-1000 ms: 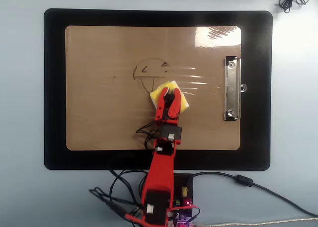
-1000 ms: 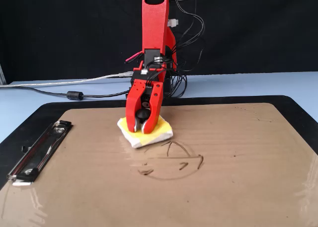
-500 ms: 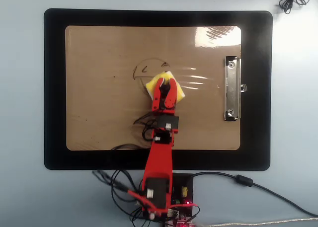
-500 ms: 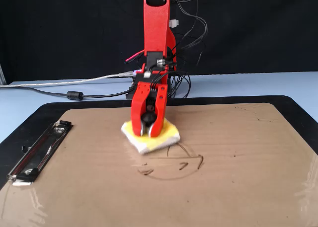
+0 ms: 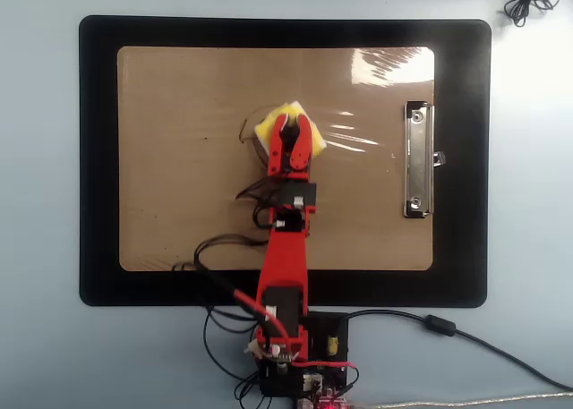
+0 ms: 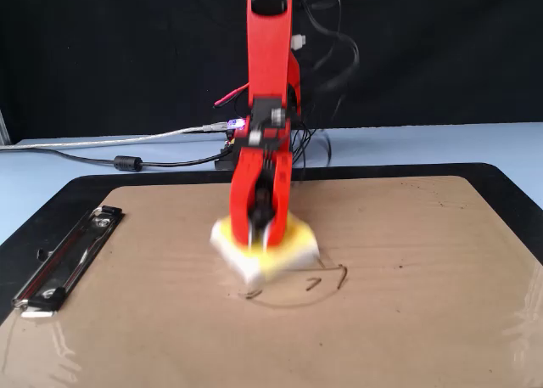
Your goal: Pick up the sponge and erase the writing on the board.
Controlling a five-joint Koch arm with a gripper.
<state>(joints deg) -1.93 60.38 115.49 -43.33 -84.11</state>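
Note:
The yellow sponge (image 5: 269, 123) (image 6: 293, 248) lies flat on the brown board (image 5: 179, 203) (image 6: 407, 320), pressed down by my red gripper (image 5: 290, 132) (image 6: 260, 235), whose jaws are shut on its black knob. The sponge covers most of the writing. Only a short arc of the writing (image 5: 242, 137) shows at the sponge's left in the overhead view. In the fixed view a few strokes of the writing (image 6: 327, 279) show in front of the sponge. The fixed view is motion-blurred around the gripper.
The board rests on a black mat (image 5: 98, 158) (image 6: 51, 201). Its silver clip (image 5: 417, 158) (image 6: 68, 256) sits at the right in the overhead view. Loose cables (image 5: 224, 248) trail from the arm over the board's near edge. A thick cable (image 6: 127, 161) crosses the blue table.
The gripper has pushed the sponge across the board, away from the arm's base, onto the drawing. The outline and horizontal line that showed before are now partly covered or gone.

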